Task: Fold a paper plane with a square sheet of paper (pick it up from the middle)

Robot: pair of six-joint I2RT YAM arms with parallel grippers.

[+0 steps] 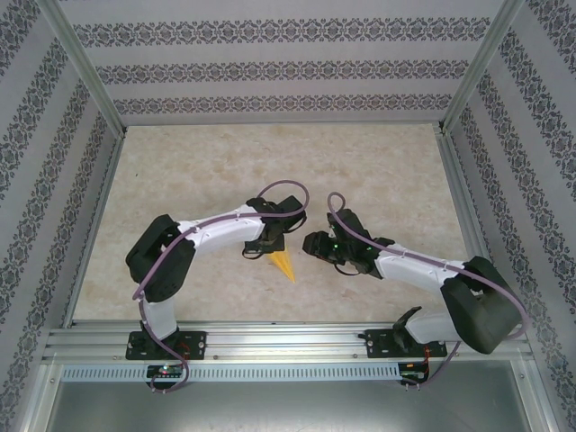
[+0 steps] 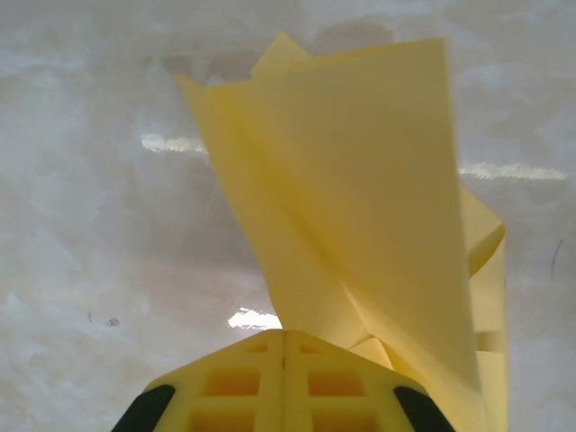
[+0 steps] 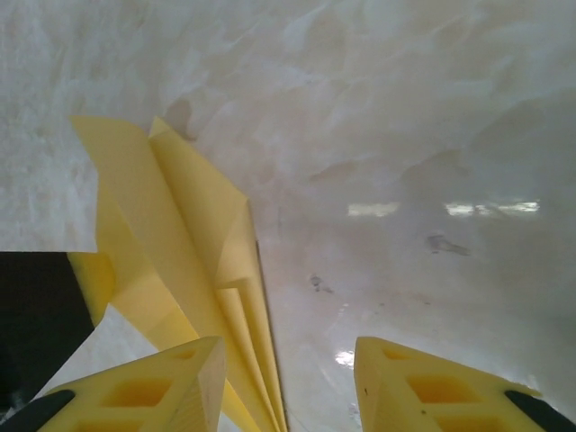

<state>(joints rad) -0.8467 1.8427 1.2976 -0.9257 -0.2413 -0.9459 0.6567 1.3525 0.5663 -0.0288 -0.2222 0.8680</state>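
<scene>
Pale marbled table point(image 1: 378, 171) between patterned walls, left gripper point(image 2: 283, 340) pinched shut on the yellow paper plane point(image 2: 360, 198), folds fanning out ahead of its fingertips, right gripper point(image 3: 288, 360) spread open close beside, plane just ahead of one finger.

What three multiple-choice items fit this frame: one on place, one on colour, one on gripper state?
1. Where is the folded yellow paper sheet in the top view?
A) just beneath the left gripper
B) far-left corner
C) far-right corner
2. What colour are the gripper fingers?
A) red
B) yellow
C) green
3. The right gripper is:
A) shut on the sheet
B) shut empty
C) open

Answers:
1 A, the sheet's tip pokes out under that gripper.
2 B, both wrist views show yellow fingers.
3 C, its fingers stand wide apart, with the sheet beside one.
</scene>
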